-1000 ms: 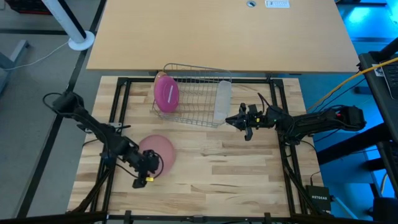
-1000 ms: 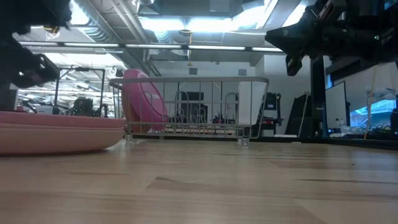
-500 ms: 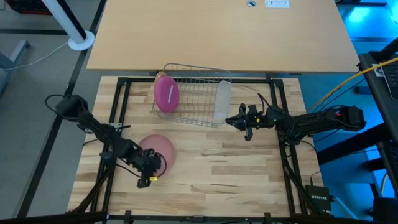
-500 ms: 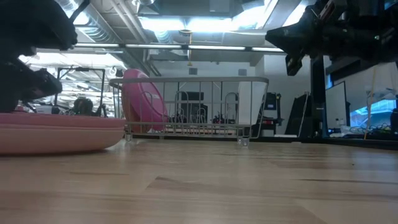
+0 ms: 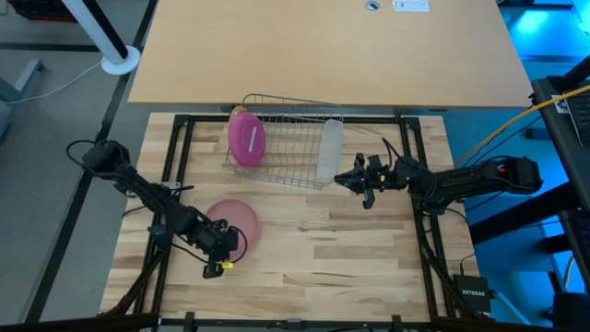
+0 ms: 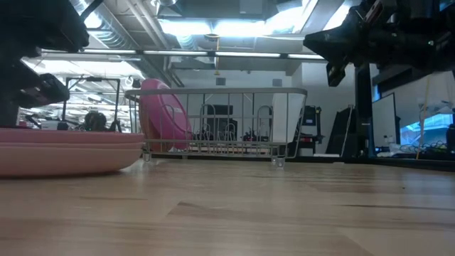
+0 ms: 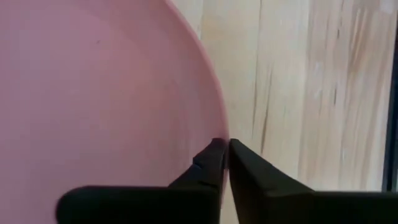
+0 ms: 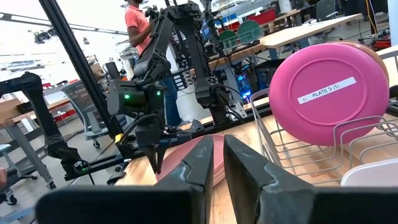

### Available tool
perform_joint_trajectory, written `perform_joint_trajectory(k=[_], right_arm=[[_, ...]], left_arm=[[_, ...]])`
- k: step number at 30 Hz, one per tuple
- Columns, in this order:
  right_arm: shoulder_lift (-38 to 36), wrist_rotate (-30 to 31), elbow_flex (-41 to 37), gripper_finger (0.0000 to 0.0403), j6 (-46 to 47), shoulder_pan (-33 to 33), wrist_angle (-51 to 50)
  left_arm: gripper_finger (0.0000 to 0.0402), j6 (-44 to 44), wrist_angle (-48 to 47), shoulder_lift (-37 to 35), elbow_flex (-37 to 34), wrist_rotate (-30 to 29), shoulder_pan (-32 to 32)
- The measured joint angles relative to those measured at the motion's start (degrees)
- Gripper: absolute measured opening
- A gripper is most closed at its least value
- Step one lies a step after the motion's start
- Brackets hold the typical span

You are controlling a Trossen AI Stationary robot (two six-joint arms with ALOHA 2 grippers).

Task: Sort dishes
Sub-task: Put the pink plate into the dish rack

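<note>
A pale pink plate [image 5: 237,221] lies flat on the wooden table, left of centre; the low view shows it [image 6: 64,151] resting on the tabletop. My left gripper [image 5: 226,249] is at the plate's near edge, shut on its rim. A bright magenta plate [image 5: 246,138] stands on edge at the left end of the wire rack [image 5: 288,138]. A tan-orange rim [image 8: 375,52] shows just behind the magenta plate. My right gripper [image 5: 354,181] hovers slightly open and empty to the right of the rack. My left gripper [image 7: 225,144] pinches the pale pink plate's rim [image 7: 214,121] between its two fingers, at the plate's near edge. The fingers come from the table's near-left side, slanting down. The plate lies flat on the table.
A translucent dish [image 5: 329,149] stands in the rack's right end. A black frame [image 5: 175,157] borders the wooden tabletop. Bare wood [image 5: 341,244] stretches to the right of the pale pink plate. A larger tan table [image 5: 323,46] lies beyond the rack.
My left gripper has gone a little toward the pale pink plate and shut on its near rim. The plate has stayed flat on the table.
</note>
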Motion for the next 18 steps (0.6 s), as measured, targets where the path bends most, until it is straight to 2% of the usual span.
perform_joint_trajectory(k=[12, 18], right_arm=[[0.0, 0.0, 0.0, 0.0044, 0.0, 0.0, 0.0], [0.0, 0.0, 0.0, 0.0044, 0.0, 0.0, 0.0]], left_arm=[[0.0004, 0.0, -1.5, 0.0, 0.7, 0.0, 0.0], [0.0045, -3.1, -1.6, 0.0, 0.7, -0.4, 0.0]])
